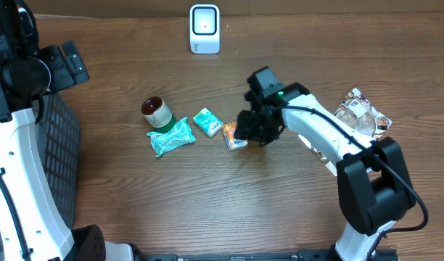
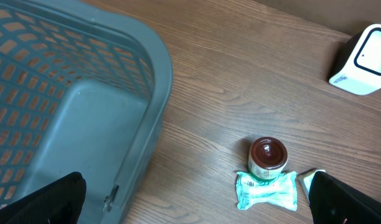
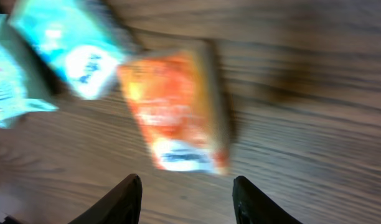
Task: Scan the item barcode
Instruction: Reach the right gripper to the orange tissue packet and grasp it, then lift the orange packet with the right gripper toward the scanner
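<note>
Left arm (image 1: 19,167), white and bulky, rises closest to the overhead lens. Its claw (image 2: 193,186) is spread wide and empty near the grey basket (image 2: 84,112). Under everything runs the brown wood worktop (image 1: 229,203). The right arm (image 1: 331,141) reaches to the middle. A white scanner (image 1: 204,29) stands at the far edge. A green-white pouch (image 1: 171,138) lies left of centre, with a red-lidded jar (image 1: 157,110) upright against it. The right claw (image 3: 185,186) is parted with nothing between its fingers, just beside the orange packet (image 3: 178,109). That packet lies flat on the worktop next to a teal packet (image 1: 207,122), well apart from the scanner.
</note>
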`<state>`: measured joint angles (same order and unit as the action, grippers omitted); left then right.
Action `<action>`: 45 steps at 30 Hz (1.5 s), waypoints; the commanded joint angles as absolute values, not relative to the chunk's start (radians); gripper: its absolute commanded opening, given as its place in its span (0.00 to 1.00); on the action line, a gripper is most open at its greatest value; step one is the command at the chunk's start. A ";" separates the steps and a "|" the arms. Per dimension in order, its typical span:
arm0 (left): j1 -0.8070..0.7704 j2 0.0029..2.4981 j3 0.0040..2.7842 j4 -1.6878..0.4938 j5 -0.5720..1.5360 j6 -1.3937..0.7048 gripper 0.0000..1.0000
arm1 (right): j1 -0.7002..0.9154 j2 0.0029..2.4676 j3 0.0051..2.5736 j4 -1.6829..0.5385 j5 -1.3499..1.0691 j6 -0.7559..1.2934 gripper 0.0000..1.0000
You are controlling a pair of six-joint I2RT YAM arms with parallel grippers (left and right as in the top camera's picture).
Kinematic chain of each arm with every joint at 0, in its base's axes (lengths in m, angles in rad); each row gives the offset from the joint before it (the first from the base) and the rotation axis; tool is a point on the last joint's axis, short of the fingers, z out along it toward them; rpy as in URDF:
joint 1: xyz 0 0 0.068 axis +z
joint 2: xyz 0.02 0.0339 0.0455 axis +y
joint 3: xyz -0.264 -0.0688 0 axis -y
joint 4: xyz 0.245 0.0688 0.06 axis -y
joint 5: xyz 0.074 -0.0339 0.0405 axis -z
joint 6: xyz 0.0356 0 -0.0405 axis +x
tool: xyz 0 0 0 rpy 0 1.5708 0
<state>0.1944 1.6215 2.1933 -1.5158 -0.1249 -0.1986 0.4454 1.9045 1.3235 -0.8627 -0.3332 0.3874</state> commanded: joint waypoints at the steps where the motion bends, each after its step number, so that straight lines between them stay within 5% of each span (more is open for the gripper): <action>1: 0.196 1.623 2.195 -1.514 -0.134 -0.179 0.99 | 0.397 1.882 1.264 -0.816 -0.411 0.317 0.49; 10: 0.196 1.623 2.194 -1.514 -0.134 -0.179 0.99 | 0.386 1.928 1.182 -0.654 -0.545 0.287 0.45; 23: 0.196 1.623 2.195 -1.514 -0.134 -0.179 0.99 | 0.386 1.970 1.177 -0.658 -0.542 0.325 0.08; 32: 0.196 1.623 2.195 -1.514 -0.134 -0.179 1.00 | 0.389 1.974 1.177 -0.630 -0.489 0.395 0.28; 41: 0.196 1.623 2.195 -1.514 -0.134 -0.179 1.00 | 0.453 2.005 1.177 -0.641 -0.383 0.501 0.22; 45: 0.196 1.623 2.195 -1.514 -0.134 -0.179 0.99 | 0.480 2.012 1.177 -0.653 -0.379 0.502 0.04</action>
